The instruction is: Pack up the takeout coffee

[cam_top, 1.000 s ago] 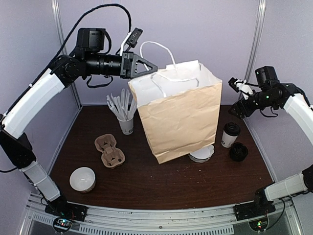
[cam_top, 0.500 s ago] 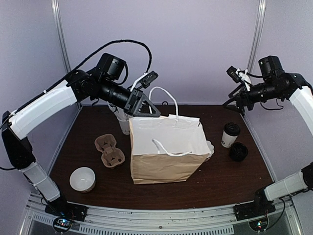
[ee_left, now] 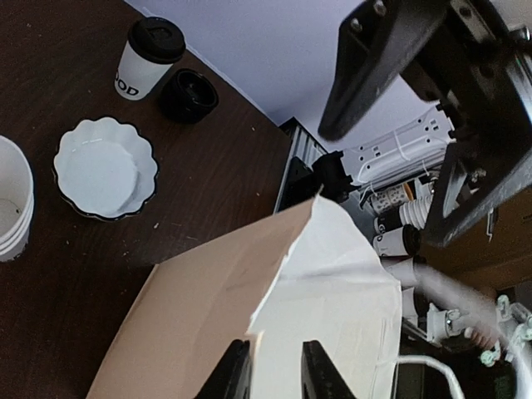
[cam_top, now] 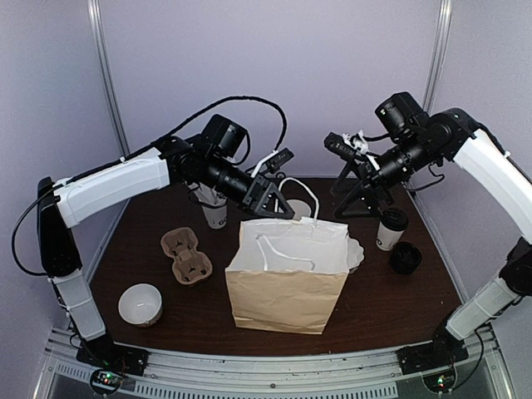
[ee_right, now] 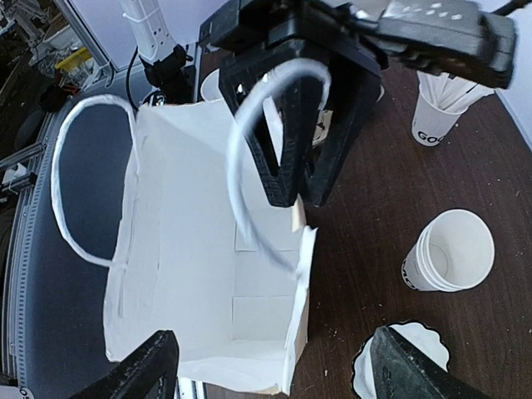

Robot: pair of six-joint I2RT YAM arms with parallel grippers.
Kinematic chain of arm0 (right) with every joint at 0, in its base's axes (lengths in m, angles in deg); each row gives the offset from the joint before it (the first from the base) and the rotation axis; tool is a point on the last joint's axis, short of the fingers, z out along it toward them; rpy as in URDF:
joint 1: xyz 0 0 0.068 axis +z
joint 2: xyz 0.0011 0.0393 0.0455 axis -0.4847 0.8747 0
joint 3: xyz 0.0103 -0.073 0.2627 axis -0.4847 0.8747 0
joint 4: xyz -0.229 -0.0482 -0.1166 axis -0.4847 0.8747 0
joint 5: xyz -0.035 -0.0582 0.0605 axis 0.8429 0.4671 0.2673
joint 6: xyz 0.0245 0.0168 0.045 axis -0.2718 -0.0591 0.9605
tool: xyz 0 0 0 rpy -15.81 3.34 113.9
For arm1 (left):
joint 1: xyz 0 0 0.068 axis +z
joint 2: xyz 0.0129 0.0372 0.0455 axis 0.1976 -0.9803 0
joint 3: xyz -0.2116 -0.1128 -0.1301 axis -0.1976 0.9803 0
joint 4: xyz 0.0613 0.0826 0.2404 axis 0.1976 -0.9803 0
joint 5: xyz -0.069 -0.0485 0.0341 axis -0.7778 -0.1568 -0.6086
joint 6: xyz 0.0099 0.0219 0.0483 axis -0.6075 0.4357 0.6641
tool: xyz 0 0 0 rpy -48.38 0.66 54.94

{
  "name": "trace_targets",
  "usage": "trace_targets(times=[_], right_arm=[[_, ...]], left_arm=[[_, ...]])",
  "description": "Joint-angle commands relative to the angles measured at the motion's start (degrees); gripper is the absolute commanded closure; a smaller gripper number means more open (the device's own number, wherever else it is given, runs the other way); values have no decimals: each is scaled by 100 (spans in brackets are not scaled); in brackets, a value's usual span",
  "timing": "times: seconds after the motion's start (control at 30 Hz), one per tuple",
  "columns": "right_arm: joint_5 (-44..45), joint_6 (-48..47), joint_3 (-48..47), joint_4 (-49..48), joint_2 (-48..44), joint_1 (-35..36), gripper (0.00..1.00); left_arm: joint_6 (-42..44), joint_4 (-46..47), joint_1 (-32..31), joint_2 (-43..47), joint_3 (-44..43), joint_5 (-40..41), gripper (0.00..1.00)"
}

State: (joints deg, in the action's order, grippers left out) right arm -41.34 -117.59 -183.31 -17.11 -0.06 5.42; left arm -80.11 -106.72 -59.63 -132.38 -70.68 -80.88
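The takeout coffee (cam_top: 391,229), a white cup with a black domed lid, stands on the table to the right of the paper bag; it also shows in the left wrist view (ee_left: 148,56). The brown paper bag (cam_top: 287,278) stands upright and open, white inside (ee_right: 199,249). My left gripper (cam_top: 283,212) is opening at the bag's far rim (ee_left: 274,374), and shows in the right wrist view (ee_right: 298,199). My right gripper (cam_top: 353,204) hangs wide open and empty above the bag's far right corner (ee_right: 278,366), left of the coffee.
A stack of black lids (cam_top: 406,258) sits by the coffee. A scalloped white dish (cam_top: 356,253) lies behind the bag. Lidless cups (ee_right: 449,249), a stirrer cup (cam_top: 214,212), a cardboard cup carrier (cam_top: 187,256) and a white bowl (cam_top: 140,303) stand on the table.
The left arm has lowered the bag from the air onto the table, upright and a little further right. The right arm has swung in from the far right to above the bag.
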Motion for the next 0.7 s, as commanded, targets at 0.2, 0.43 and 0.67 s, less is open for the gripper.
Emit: trace_targets(times=[0.2, 0.43, 0.67], right_arm=[[651, 193, -186, 27, 261, 408, 17], [613, 78, -303, 192, 154, 408, 17], [1283, 139, -522, 108, 358, 544, 20]], left_arm=[[1654, -1366, -20, 725, -545, 1533, 44], [2109, -2273, 319, 2239, -119, 3984, 30], [1109, -2788, 1230, 2585, 823, 4888, 39]])
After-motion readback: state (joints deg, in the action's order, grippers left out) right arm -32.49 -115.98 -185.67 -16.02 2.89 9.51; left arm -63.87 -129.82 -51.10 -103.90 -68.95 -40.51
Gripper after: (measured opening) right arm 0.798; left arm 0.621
